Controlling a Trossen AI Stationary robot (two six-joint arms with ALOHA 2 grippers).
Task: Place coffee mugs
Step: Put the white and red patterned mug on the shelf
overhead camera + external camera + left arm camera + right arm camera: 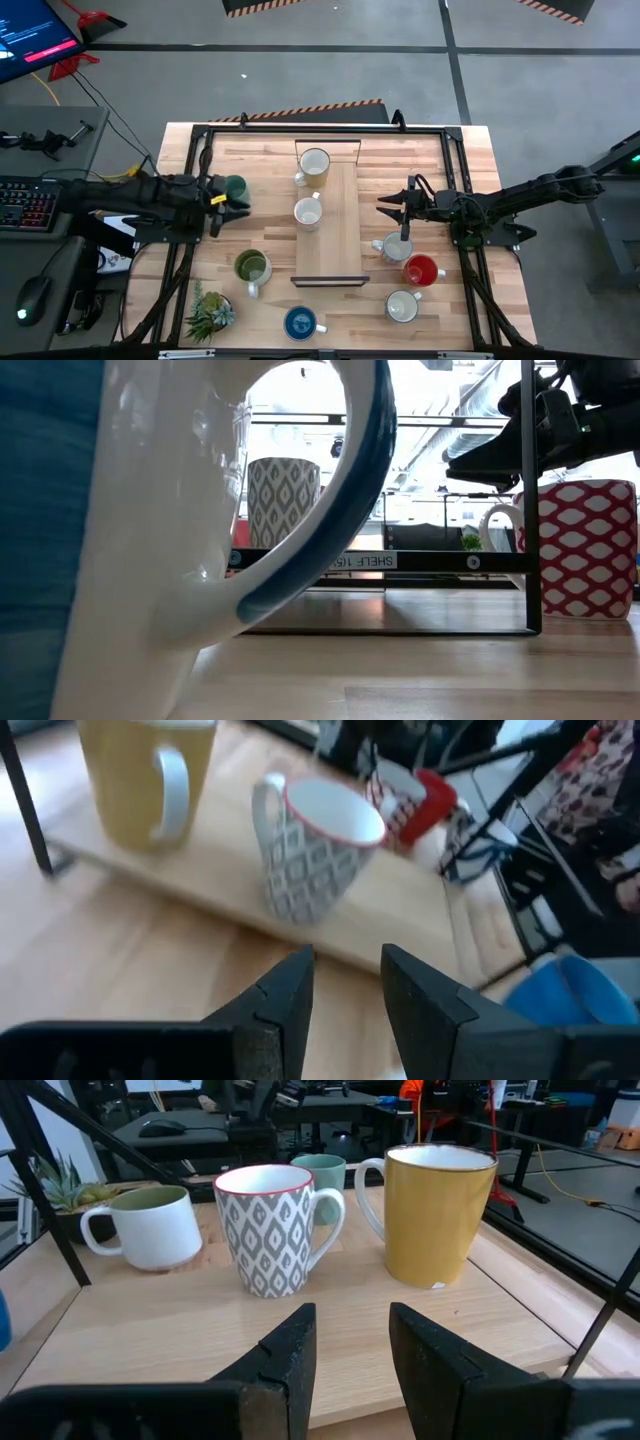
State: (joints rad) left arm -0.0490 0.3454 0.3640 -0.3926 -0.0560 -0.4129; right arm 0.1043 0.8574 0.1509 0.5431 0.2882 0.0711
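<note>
A wooden shelf board point(340, 235) in a black frame lies mid-table. On it stand a yellow mug point(313, 166) and a grey-patterned mug point(307, 212). My left gripper point(243, 207) hovers left of the board, open and empty, pointing at the patterned mug point(315, 850); a teal mug point(236, 185) stands on the table right beside it. My right gripper point(383, 205) waits right of the board, open and empty, facing both mugs point(270, 1230). An olive mug point(252, 268), a blue mug point(300, 322), a red mug point(422, 270) and two pale mugs point(402, 306) stand on the table.
A spiky potted plant point(208, 312) stands at the near left corner. The black frame rails point(200, 160) run along the table's edges. The blue mug's handle point(300, 560) fills the low view. Bare board point(335, 265) lies near of the patterned mug.
</note>
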